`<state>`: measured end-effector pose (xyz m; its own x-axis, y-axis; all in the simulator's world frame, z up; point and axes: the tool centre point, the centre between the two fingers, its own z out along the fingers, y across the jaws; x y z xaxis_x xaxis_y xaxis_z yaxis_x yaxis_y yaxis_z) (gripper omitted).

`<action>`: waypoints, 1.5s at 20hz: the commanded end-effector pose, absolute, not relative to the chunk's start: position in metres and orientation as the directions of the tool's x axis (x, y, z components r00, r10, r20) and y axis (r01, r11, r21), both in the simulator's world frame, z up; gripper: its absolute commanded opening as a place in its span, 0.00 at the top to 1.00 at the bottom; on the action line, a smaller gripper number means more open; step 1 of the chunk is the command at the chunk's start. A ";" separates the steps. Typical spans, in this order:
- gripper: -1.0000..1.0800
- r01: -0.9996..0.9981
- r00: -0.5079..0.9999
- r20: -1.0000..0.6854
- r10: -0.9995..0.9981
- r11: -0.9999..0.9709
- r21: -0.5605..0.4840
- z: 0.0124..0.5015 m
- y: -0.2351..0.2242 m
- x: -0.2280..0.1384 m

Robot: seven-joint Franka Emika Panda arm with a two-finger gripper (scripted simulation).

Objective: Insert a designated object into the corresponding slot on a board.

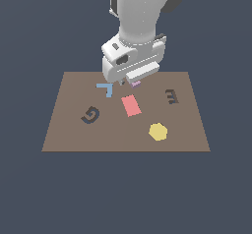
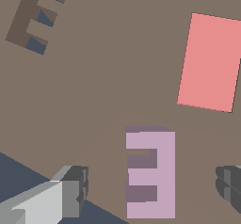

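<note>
The designated object, a pale purple-pink E-shaped block (image 2: 153, 171), lies flat on the brown board (image 1: 74, 130); in the exterior view only a sliver of the block (image 1: 136, 84) shows under the hand. My gripper (image 2: 153, 185) hangs over it, open, one fingertip (image 2: 77, 185) on each side of the block and both apart from it. The slot (image 1: 171, 97), a small dark E-shaped recess (image 2: 35, 16), lies toward the exterior view's right of the block.
On the board sit a red rectangle (image 1: 131, 105), a blue L-shaped piece (image 1: 105, 88), a yellow hexagon (image 1: 158, 131) and a dark G-shaped recess (image 1: 90, 114). The arm's white hand (image 1: 132, 61) hides the board's far middle edge.
</note>
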<state>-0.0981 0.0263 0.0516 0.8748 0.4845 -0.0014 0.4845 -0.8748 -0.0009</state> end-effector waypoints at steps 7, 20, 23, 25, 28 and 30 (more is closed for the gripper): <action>0.04 0.488 0.873 -0.001 0.488 -0.873 -0.001 0.044 0.026 -0.099; 1.00 0.490 0.872 0.000 0.490 -0.872 0.000 0.030 0.026 -0.099; 1.00 0.490 0.872 0.000 0.490 -0.872 0.000 0.030 0.026 -0.099; 1.00 0.490 0.872 0.000 0.490 -0.872 0.000 0.030 0.026 -0.099; 1.00 0.493 0.870 0.000 0.493 -0.870 0.000 0.030 0.026 -0.099; 1.00 0.501 0.866 0.000 0.501 -0.866 0.000 0.030 0.025 -0.098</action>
<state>-0.0990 0.0256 0.0302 0.8683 0.4960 -0.0003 0.4960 -0.8683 0.0002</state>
